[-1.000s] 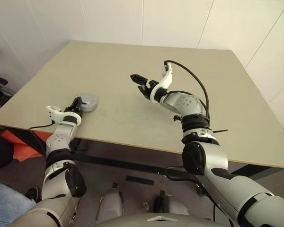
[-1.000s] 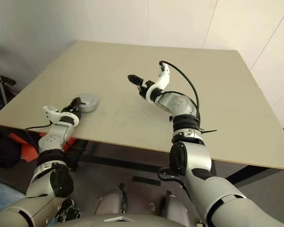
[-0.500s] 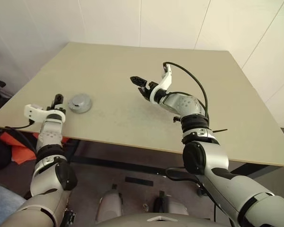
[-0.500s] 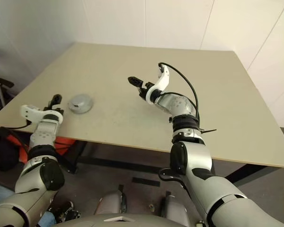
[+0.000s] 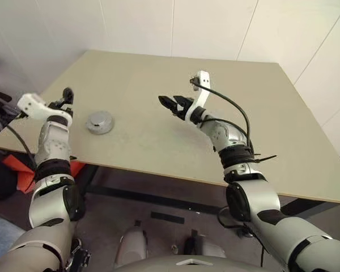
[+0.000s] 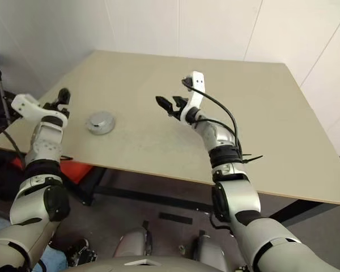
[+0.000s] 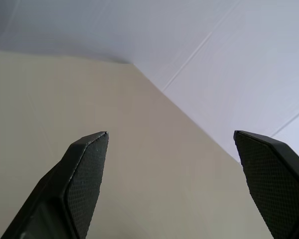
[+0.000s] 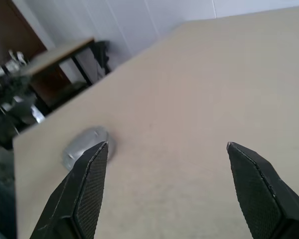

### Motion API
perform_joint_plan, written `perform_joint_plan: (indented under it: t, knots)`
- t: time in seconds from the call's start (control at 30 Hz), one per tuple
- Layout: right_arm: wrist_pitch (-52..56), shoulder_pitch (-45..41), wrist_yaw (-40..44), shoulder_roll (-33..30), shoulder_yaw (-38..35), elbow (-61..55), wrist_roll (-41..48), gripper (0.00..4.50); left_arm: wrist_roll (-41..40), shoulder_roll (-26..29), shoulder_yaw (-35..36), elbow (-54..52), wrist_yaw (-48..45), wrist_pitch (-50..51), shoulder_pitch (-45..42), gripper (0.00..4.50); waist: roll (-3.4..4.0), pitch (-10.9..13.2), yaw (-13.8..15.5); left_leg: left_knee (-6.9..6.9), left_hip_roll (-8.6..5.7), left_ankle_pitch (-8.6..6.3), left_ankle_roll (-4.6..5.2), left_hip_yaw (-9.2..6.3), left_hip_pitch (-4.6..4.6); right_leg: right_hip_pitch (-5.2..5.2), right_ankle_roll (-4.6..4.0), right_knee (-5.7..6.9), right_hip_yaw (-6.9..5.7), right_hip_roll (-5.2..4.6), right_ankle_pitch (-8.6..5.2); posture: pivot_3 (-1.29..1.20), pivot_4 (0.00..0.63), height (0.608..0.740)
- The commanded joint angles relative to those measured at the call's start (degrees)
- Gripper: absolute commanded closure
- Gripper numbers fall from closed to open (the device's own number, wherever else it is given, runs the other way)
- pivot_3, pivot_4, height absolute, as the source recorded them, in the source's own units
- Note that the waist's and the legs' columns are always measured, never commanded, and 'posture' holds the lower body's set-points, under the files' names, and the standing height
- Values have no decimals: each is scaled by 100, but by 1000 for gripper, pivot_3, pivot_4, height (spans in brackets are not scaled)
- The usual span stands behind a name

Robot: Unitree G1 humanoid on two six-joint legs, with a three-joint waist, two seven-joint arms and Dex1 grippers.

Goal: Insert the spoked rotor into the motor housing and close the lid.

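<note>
Change since a second ago: the left gripper (image 5: 66, 94) was low at the near left table edge, right beside the motor housing (image 5: 100, 122), with its fingers close to it; it is now seen lifted clear and well apart from it, up and to the left.
Housing position: its spot on the table (image 5: 175, 62) appears about unchanged, allowing for a slight shift of the camera.
Right arm change: the right gripper (image 5: 171, 104) is seen turned about its own axis and moved slightly to the right, over the middle of the table.
Left tool state: released, fingers (image 7: 84, 174) spread wide, nothing between them.
Right tool state: released, fingers (image 8: 87, 191) spread wide, nothing held.
Task object: the motor housing, a round silvery piece, rests flat near the near left corner of the table, with its top closed by the lid (image 6: 101, 120).
Contents: the inside of the housing is hidden under the lid; the rotor cannot be made out.
Edges: the housing lies close to the near edge and the left edge.
Open room: bare beige surface is seen across the centre, the far side and the right side; white walls (image 5: 215, 22) stand behind the far edge.
</note>
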Motion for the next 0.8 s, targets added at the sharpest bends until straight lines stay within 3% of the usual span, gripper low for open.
perform_joint_plan:
  t: [0.03, 0.23, 0.47, 0.67, 0.8]
  knots:
    - [-713, 286, 86, -502, 691, -818, -944, 168, 180, -38, -754, -1289, -798, 274, 32, 225, -2, 1, 1, 0, 1, 0, 0, 1, 0, 0, -1, 0, 0, 0, 0, 0, 0, 740]
    - [-714, 1034, 47, -669, 1180, -2131, -1360, 168, 636, 284, -2040, -2494, -2071, 898, 620, 225, 1, 1, -131, -9, 5, -1, 3, 8, 17, -2, -17, 6, 5, 7, -10, 0, 0, 740]
    - [-1065, 1195, -269, -905, 1329, -2257, -1926, 168, 815, 322, -2261, -2590, -2430, 1110, 718, 225, 1, 1, -207, -14, 3, 6, -4, 8, 38, 18, -21, 7, 6, 8, -13, 0, 0, 740]
    - [-1102, 1111, -631, -394, 1312, -2349, -1976, 168, 967, 222, -2314, -2798, -2365, 1201, 850, 225, 1, 1, -234, -15, 6, 6, -4, 8, 58, 32, -22, 10, 7, 10, -13, 0, 0, 740]
    - [-1198, 1020, -606, -453, 1208, -2182, -2004, 168, 1124, 187, -2378, -2852, -2330, 1178, 791, 225, 1, 1, -209, -15, 2, 5, -2, 7, 52, 35, -23, 6, 7, 8, -13, 0, 0, 740]
